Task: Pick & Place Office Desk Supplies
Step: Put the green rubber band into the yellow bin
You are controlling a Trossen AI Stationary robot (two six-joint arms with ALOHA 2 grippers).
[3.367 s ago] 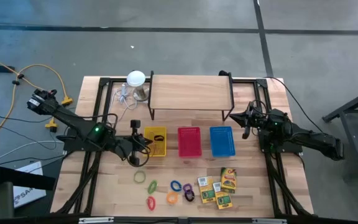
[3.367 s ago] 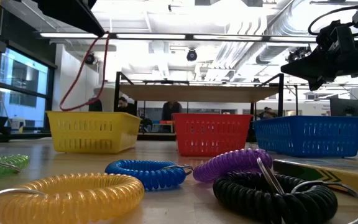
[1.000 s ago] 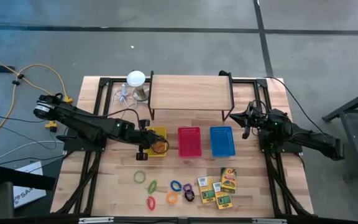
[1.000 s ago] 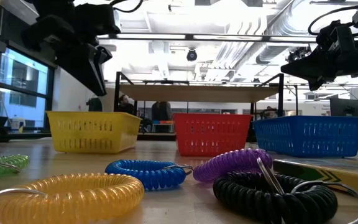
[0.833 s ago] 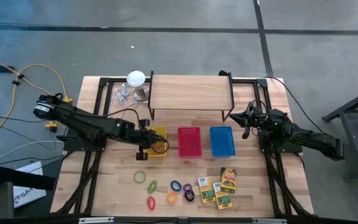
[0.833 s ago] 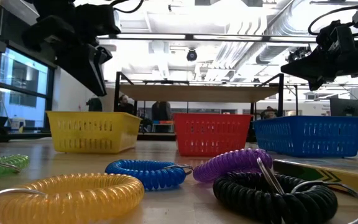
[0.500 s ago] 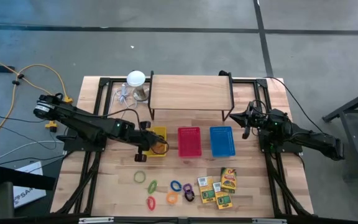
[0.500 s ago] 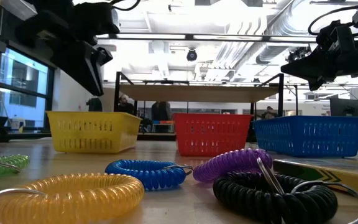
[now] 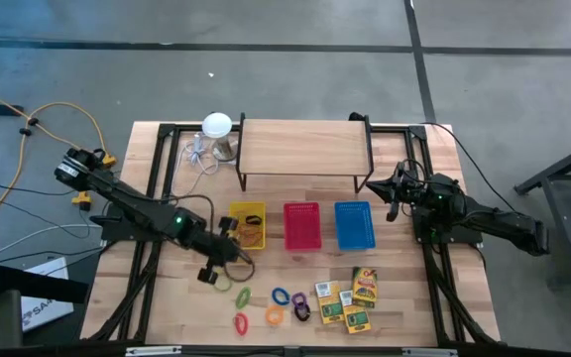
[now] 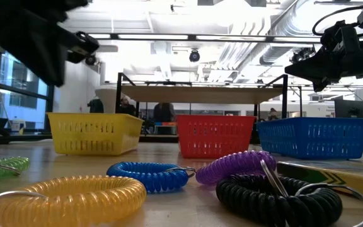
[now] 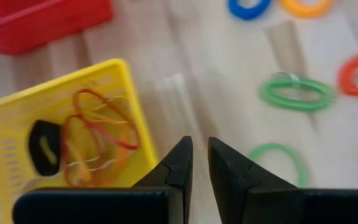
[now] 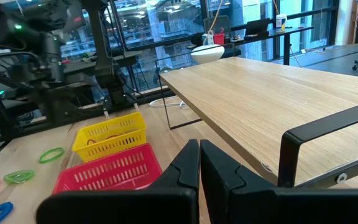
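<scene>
I see three baskets (image 9: 301,225) side by side before the shelf (image 9: 303,148) — rings (image 9: 266,305) and boxes (image 9: 348,297) lie nearer me.

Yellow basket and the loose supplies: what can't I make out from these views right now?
- Yellow basket: left wrist view cuts it at the edge; a dark object among the rubber bands is too blurred to name.
- Card boxes: print too small in the high view.
- Left pincer: smeared in the low view.
- Red basket: wall hides its inside in the low view.
</scene>
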